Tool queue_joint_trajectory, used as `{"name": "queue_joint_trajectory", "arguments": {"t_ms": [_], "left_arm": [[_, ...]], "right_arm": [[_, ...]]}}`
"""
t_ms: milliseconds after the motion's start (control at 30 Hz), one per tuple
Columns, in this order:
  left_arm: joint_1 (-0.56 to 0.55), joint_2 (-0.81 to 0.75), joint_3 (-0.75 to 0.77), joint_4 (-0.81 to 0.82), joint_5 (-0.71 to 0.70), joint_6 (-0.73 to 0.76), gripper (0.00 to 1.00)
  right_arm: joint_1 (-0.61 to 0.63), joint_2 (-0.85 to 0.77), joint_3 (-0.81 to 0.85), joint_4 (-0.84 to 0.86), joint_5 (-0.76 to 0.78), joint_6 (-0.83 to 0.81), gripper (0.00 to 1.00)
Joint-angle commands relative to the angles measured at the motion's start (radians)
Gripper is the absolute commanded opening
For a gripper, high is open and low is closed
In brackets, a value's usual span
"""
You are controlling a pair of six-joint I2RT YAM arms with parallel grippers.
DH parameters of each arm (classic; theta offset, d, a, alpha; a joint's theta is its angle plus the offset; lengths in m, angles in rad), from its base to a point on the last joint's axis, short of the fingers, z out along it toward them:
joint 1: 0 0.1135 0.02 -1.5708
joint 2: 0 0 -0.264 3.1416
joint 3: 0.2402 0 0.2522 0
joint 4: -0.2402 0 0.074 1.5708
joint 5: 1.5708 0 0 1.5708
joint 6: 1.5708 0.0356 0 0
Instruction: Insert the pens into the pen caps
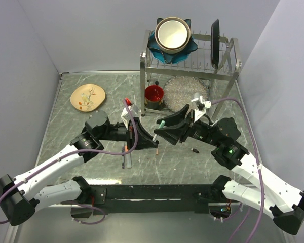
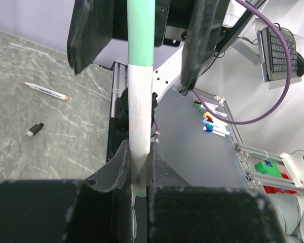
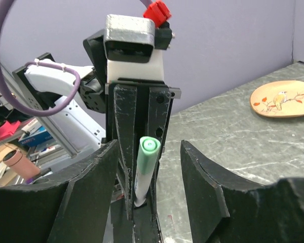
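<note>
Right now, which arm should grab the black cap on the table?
Probably the right gripper: it is open and the black cap lies close by. The left gripper is shut on a pen.

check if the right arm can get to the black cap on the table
Probably yes: the black cap lies bare near the open right claw, which only flanks the pen in the left claw.

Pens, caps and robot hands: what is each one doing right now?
Left gripper: shut on the white pen.
Right gripper: open, straddling the green cap.
White pen: held by the left gripper.
Green cap: on the white pen's end.
Loose pen: lying flat on the table.
Black cap: lying on the table, on no pen.
</note>
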Motion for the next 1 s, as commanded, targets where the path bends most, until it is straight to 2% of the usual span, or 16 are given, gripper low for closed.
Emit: {"name": "queue_joint_trajectory", "arguments": {"t_ms": [0,167,267,300,333,400,433,533,633,700,800,967], "left_arm": [[-0.002,-0.015,-0.009,0.043,0.037,-0.002,0.01],[-0.002,-0.018,-0.020,0.049,0.042,-0.002,0.01],[-0.003,-0.019,-0.022,0.054,0.040,-0.005,0.01],[-0.002,-0.021,-0.022,0.056,0.042,-0.007,0.01],[-0.002,-0.019,-0.022,0.054,0.042,-0.005,0.01],[-0.002,-0.018,-0.020,0.054,0.039,-0.005,0.01],[-0.002,-0.018,-0.020,0.060,0.036,-0.008,0.01],[-0.002,-0.013,-0.019,0.111,0.020,-0.042,0.01],[-0.002,0.011,0.027,0.089,-0.007,-0.030,0.01],[-0.002,0.023,0.078,0.019,-0.022,0.014,0.01],[0.001,0.037,0.150,-0.128,-0.122,0.102,0.01],[0.057,0.046,0.127,-0.112,-0.151,0.082,0.01]], "right_arm": [[0.003,-0.027,0.019,0.062,0.007,0.002,0.61],[-0.003,-0.022,0.046,0.038,0.004,-0.004,0.62],[-0.003,-0.014,0.049,0.035,-0.006,-0.007,0.54],[-0.003,-0.013,0.046,0.039,-0.011,-0.005,0.50],[-0.005,-0.014,0.040,0.047,-0.014,-0.002,0.40],[-0.003,-0.017,0.020,0.070,-0.025,0.007,0.28],[-0.003,-0.017,0.014,0.073,-0.029,0.008,0.15],[-0.003,-0.027,-0.020,0.075,-0.051,0.004,0.00],[0.000,-0.034,-0.087,0.104,-0.069,0.018,0.00],[0.014,-0.033,-0.127,0.087,-0.069,0.011,0.00],[0.032,-0.027,-0.158,0.032,-0.060,-0.005,0.00],[0.041,-0.021,-0.213,-0.016,-0.037,0.002,0.00]]}}
